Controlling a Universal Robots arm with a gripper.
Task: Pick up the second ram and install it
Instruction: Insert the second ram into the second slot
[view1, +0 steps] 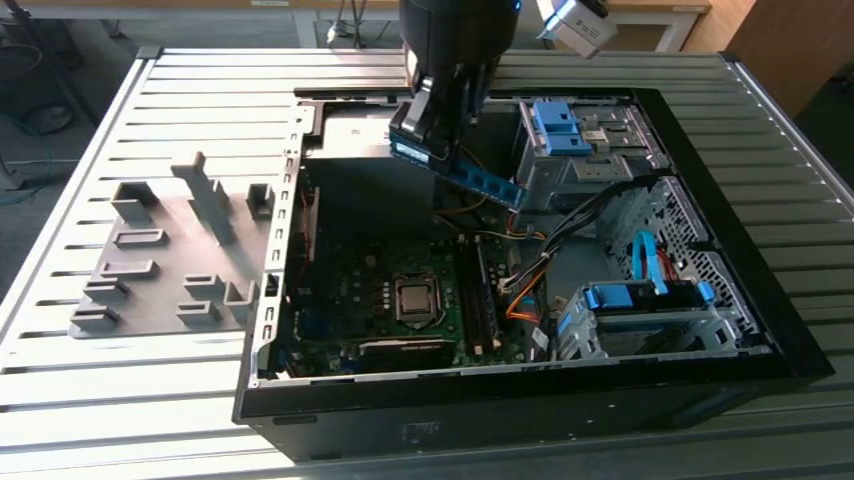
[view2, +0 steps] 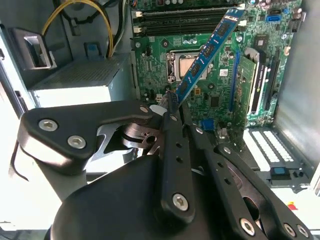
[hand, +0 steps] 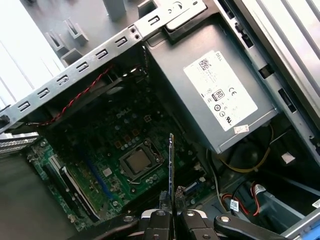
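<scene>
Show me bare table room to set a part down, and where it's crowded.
Bare: the ribbed table between the grey holder tray and its near edge in the exterior view, and likewise toward its far edge. Crowded: inside the computer case, where cables cross and the gripper holds the second ram above the motherboard.

In the exterior view the arm (view1: 454, 40) is cut off by the top edge, and the bench (view1: 80, 400) by the sides. In the second wrist view one end of the second ram (view2: 207, 50) is hidden between the jaws — in the first wrist view its faces cannot be told, as it is seen edge-on.
</scene>
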